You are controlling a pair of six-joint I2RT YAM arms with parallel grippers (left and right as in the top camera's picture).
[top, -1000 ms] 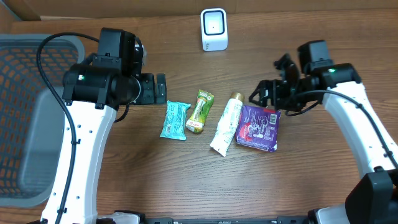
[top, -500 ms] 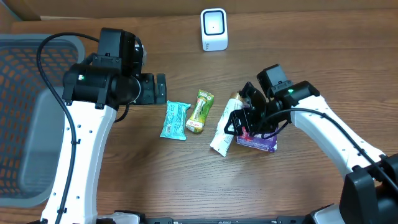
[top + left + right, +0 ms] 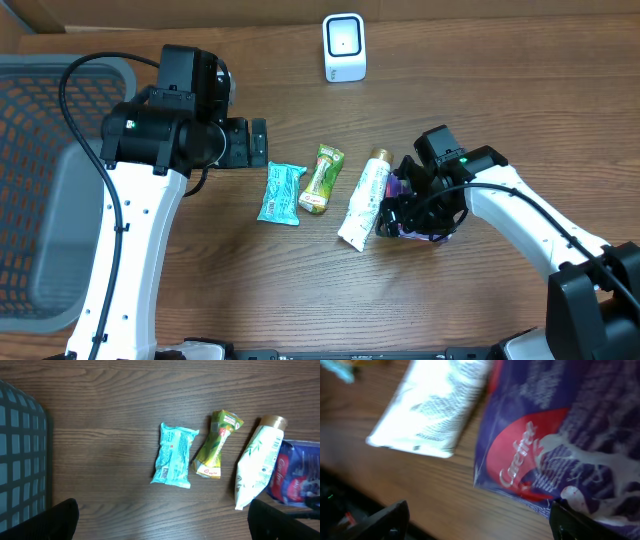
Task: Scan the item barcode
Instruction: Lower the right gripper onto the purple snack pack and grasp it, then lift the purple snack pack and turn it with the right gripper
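Four items lie in a row mid-table: a teal packet (image 3: pixel 280 192) (image 3: pixel 173 454), a green packet (image 3: pixel 322 179) (image 3: pixel 216 444), a white tube (image 3: pixel 364 198) (image 3: pixel 259 462) (image 3: pixel 435 410) and a purple pouch (image 3: pixel 432 232) (image 3: pixel 295 475) (image 3: pixel 560 430). A white barcode scanner (image 3: pixel 344 47) stands at the back. My right gripper (image 3: pixel 412 212) (image 3: pixel 480 522) is open and low over the purple pouch, covering most of it from above; one finger (image 3: pixel 580 525) is at the pouch's edge. My left gripper (image 3: pixel 256 142) (image 3: pixel 162 520) hangs open left of the teal packet, holding nothing.
A grey mesh basket (image 3: pixel 40 110) (image 3: pixel 20 450) fills the left side of the table. The white tube lies right beside the purple pouch, close to my right gripper's other finger (image 3: pixel 385 520).
My right arm has swung left and down from the table's right side onto the purple pouch. The left arm and the other items have not moved.
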